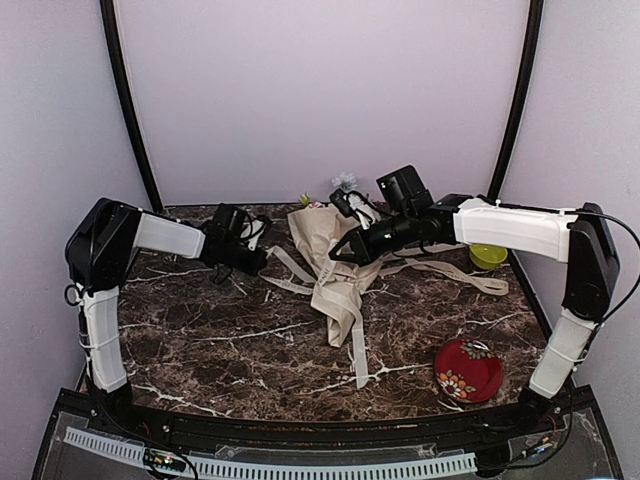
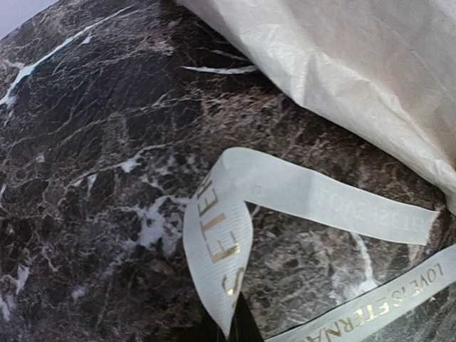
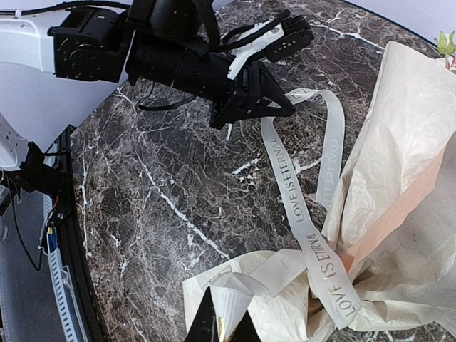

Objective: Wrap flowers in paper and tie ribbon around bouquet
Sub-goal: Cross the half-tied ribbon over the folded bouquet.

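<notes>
Ribbon (image 2: 228,235) print: "LOVE IS ETERNAL"

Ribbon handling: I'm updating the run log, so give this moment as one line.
left fingers: shut on ribbon | right fingers: shut on ribbon | ribbon: untied, held by both grippers | stage: tying not done

The top view looks down from high at the near edge over the whole marble surface (image 1: 220,340). The left wrist view sits very close above the ribbon (image 2: 221,242) and paper (image 2: 356,64). The right wrist view faces left toward the left tool (image 3: 235,117), sharing both.
</notes>
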{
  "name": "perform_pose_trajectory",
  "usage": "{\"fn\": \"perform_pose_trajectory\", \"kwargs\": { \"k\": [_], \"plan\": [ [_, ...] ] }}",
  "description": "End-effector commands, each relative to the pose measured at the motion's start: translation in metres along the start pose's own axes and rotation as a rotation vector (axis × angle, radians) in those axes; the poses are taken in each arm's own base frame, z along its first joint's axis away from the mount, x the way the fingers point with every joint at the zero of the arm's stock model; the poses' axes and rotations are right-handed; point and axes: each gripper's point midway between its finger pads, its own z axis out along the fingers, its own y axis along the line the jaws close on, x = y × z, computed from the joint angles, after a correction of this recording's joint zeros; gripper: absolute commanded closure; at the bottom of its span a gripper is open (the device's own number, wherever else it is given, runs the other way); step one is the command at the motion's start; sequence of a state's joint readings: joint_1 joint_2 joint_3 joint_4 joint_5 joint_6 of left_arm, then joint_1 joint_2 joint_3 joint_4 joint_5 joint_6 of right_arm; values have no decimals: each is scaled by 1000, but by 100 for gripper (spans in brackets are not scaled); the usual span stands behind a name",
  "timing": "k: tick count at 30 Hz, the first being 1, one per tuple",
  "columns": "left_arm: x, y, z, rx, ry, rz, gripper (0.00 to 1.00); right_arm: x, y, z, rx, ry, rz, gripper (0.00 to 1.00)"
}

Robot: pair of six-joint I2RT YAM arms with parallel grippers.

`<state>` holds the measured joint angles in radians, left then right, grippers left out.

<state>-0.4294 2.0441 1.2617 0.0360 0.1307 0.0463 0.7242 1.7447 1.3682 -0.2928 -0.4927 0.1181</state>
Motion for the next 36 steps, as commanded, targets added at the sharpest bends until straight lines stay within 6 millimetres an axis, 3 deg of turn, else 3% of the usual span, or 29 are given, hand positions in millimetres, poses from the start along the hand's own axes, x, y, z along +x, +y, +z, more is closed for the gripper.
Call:
{"fn": "perform_pose_trajectory", "kwargs": {
  "k": [1,4,7,9,11,17,21,26,30,31,32,33,36],
  "plan": [
    [-45,-37,-57,166,-229,62,100,-7,-4,-3,19,-19,11,100],
    [-74,-72,-124,318,-503,171,100,-7,-4,-2,18,-18,13,100],
    [-75,-113,-186,461,-673,292,100,-8,-5,-1,18,-21,15,100],
    [-76,-137,-213,495,-724,378,100,-10,-6,-1,19,-24,17,100],
    [-88,-158,-231,476,-761,471,100,-13,-8,-1,21,-32,22,100],
    [-133,-189,-275,538,-892,572,100,-21,-26,-1,37,-61,77,100],
    [-117,-244,-309,763,-933,721,100,-33,-38,-7,25,-104,120,100],
    [-83,-309,-320,1004,-916,840,100,-50,-37,-8,1,-130,90,100],
    [-71,-375,-298,1098,-869,931,100,-49,-37,-6,-3,-115,80,100],
    [-68,-388,-282,1123,-832,925,100,-47,-37,-6,-8,-111,77,100],
    [-70,-398,-281,1146,-827,932,100,-46,-35,-6,-16,-108,73,100],
    [-61,-408,-262,1166,-777,944,100,-45,-33,-6,-27,-106,66,100],
    [-44,-423,-222,1159,-697,986,100,-40,-29,-8,-41,-96,51,100]
  ]
}}
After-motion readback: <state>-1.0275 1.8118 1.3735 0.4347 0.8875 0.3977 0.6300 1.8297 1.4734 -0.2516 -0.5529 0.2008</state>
